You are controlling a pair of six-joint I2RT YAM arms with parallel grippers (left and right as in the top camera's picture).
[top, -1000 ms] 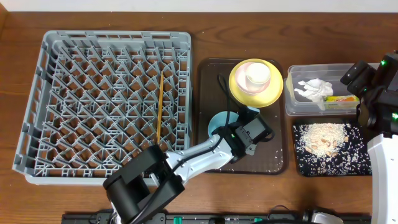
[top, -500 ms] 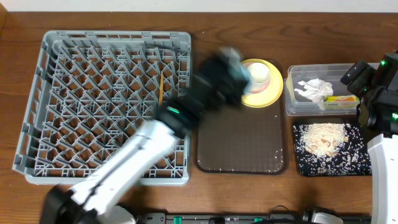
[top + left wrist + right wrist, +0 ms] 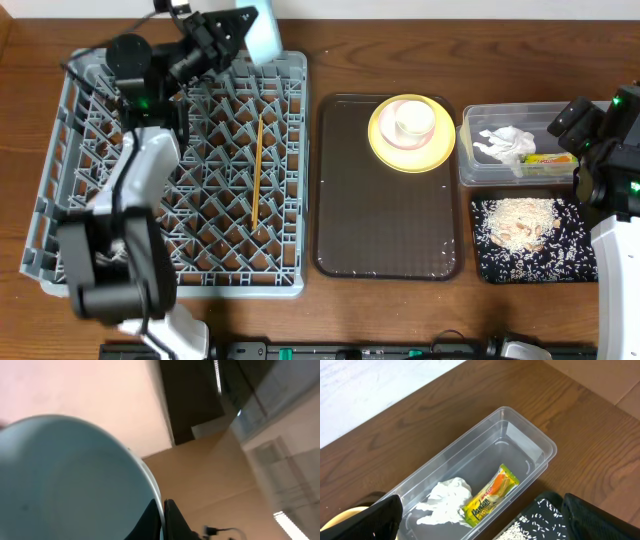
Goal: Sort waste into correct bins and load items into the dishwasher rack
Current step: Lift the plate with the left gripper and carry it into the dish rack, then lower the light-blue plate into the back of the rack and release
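Light blue bowl (image 3: 262,30) hangs tilted above the far edge of the dishwasher rack (image 3: 40,200), rim pinched in the closed left gripper (image 3: 162,512); right gripper (image 3: 487,519) gapes wide, empty.

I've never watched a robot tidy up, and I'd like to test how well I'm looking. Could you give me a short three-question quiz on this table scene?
1. True or false: the chopsticks lie in the grey rack.
2. What sits on the yellow plate? A) a spoon B) a white cup C) an apple
3. Fill in: the left arm's jaws are shut on the rim of a light blue ____.

Key: 1 true; 2 B; 3 bowl.
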